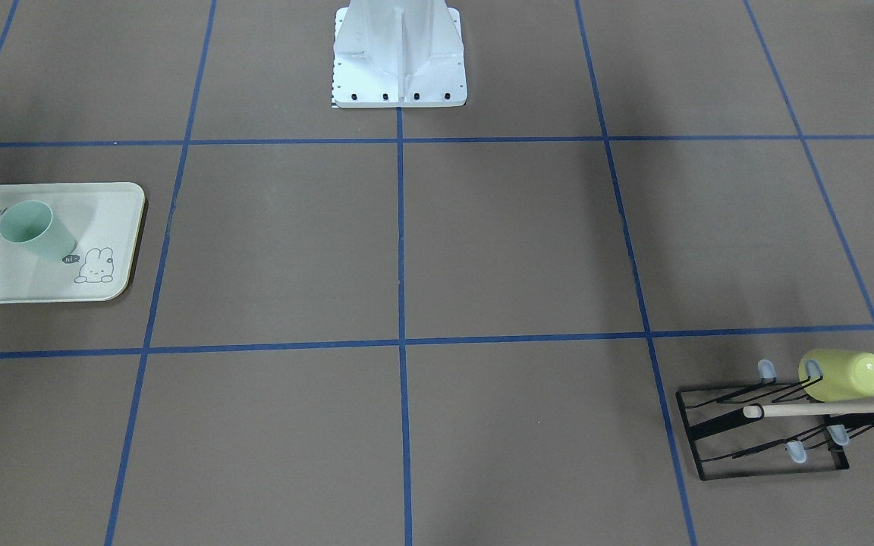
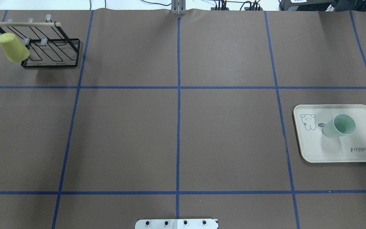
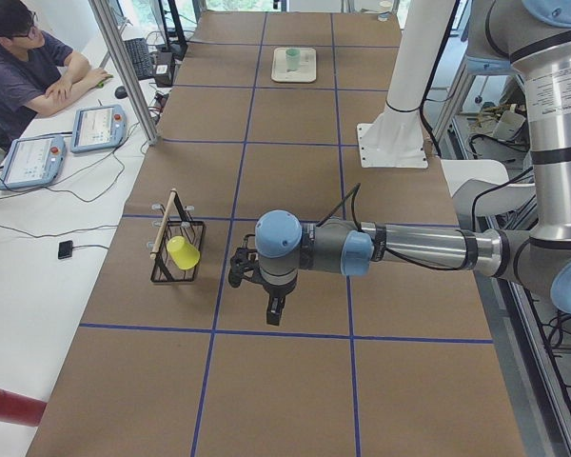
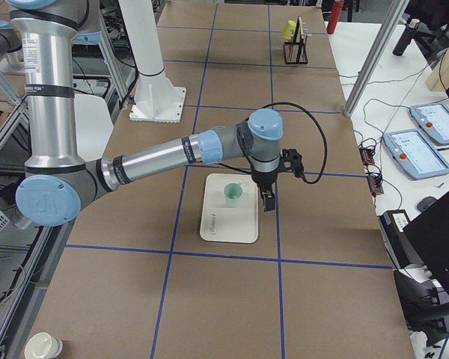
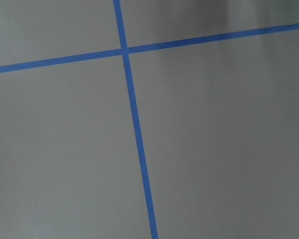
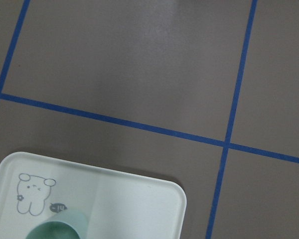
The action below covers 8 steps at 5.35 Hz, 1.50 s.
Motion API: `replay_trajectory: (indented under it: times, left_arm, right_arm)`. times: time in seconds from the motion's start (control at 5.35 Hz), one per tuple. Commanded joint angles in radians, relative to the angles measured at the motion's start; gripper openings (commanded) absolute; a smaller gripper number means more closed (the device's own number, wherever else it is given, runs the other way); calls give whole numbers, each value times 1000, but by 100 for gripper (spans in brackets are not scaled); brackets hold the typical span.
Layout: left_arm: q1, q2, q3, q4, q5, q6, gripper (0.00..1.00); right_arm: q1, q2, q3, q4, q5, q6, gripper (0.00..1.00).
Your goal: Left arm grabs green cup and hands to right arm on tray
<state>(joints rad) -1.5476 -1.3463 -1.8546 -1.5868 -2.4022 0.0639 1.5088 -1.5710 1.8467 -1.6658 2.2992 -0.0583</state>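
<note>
The pale mint-green cup point(image 2: 340, 126) stands upright on the cream tray point(image 2: 329, 152), beside the rabbit drawing; it also shows in the front view point(image 1: 31, 227) and at the bottom edge of the right wrist view point(image 6: 57, 230). The right gripper point(image 4: 269, 202) hangs high above the table, above the tray's edge point(image 4: 224, 228), touching nothing. The left gripper point(image 3: 272, 314) hovers over bare table, right of the rack. Both grippers show only in the side views, so I cannot tell whether they are open or shut. The left wrist view holds only table and blue tape.
A yellow-green cup point(image 2: 12, 47) hangs on a black wire rack point(image 2: 56, 60) with a wooden bar at the far left corner. The robot's white base plate point(image 1: 399, 76) sits at the table's middle edge. A person point(image 3: 29, 67) sits at a side desk.
</note>
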Motion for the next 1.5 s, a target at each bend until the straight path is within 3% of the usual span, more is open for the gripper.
replay_trajectory:
  times: [0.0, 0.37, 0.75, 1.31]
  left_arm:
    - [-19, 6, -33, 42, 0, 5, 100]
    - [-49, 25, -70, 65, 1, 5, 100]
    - [-62, 76, -133, 62, 9, 4, 100]
    - [-62, 81, -136, 61, 9, 4, 100]
  right_arm:
    - [93, -74, -82, 0, 11, -144, 100]
    - [94, -110, -76, 36, -55, -47, 100]
    - [90, -121, -80, 66, -53, -18, 100]
    - [85, -119, -78, 67, -47, -17, 100]
